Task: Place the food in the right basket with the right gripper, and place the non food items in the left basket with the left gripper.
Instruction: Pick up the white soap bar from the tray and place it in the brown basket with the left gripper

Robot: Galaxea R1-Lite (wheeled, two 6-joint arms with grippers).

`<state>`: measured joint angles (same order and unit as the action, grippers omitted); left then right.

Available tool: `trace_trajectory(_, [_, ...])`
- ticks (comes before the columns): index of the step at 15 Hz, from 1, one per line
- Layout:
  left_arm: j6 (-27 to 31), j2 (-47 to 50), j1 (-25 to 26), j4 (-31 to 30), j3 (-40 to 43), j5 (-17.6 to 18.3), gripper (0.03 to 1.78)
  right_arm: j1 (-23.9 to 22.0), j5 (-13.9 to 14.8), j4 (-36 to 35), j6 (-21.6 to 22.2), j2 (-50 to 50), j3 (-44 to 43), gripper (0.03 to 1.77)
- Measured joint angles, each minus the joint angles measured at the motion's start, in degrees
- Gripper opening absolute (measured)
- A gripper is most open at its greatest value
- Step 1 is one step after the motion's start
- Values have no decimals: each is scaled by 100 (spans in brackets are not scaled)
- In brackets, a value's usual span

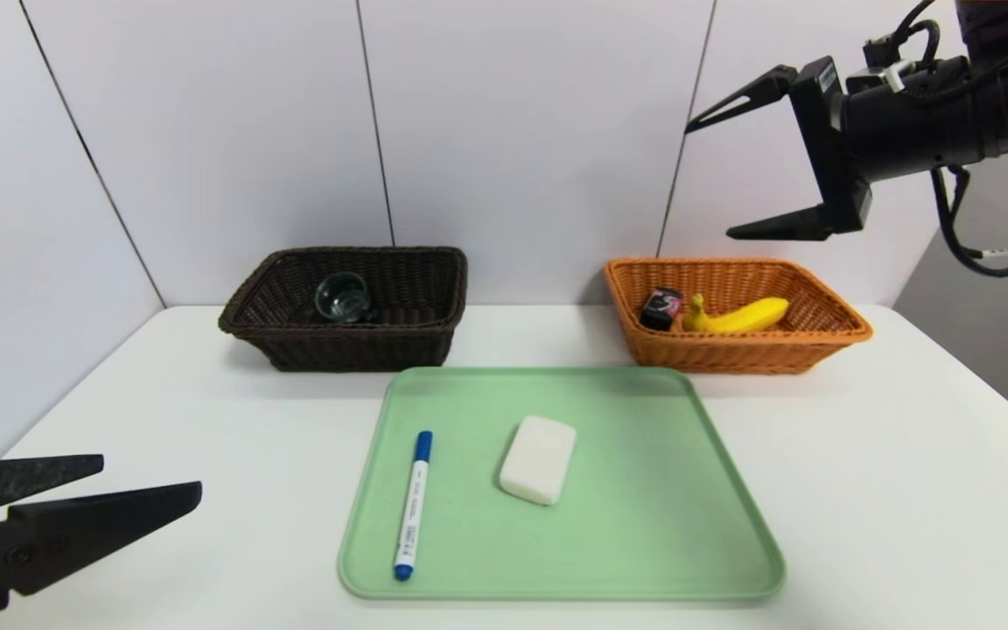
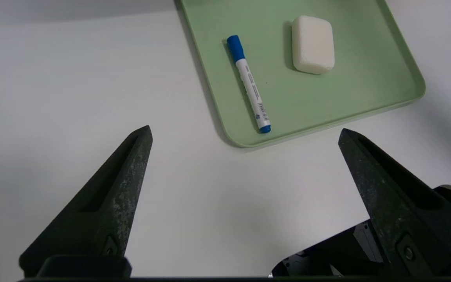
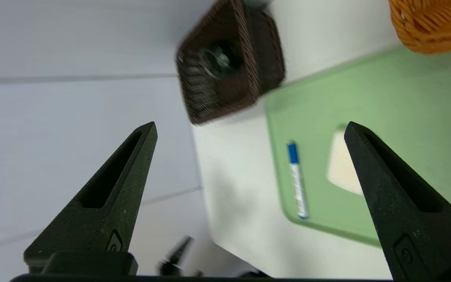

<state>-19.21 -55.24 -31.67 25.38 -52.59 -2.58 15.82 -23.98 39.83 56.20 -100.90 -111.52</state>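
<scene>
My left claw [image 2: 245, 127] hangs spread at the near left, nearest the pen [image 1: 413, 507], which lies to its right, long axis near-to-far, on the tray's left side. The right claw [image 1: 706, 182], also spread and empty, is above the right basket [image 1: 740, 357].

You have a white desk [image 1: 845, 490] before you, its surface reaching out on both sides. Behind it you face a pale panelled wall [image 1: 521, 131], upright, with thin dark seams running down it. To your left another pale wall panel [image 1: 23, 262] stands along the desk's edge. Past the desk's right edge, you see a grey surface [image 1: 985, 306].
</scene>
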Motion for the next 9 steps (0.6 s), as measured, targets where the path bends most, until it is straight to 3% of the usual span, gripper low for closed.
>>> trace_trajectory(2, [1,-430,-20,-20,-399,5,169,335,657,571,-990,269,9,166])
trace_trajectory(6, [205,-1179,-230,-80,-851,-17,169,510,1958,778,-3245,612,50,168])
trace_trajectory(9, [406,-1598,-294,-474,-909,-13,169,416,2354,862,-4940,750,325,169])
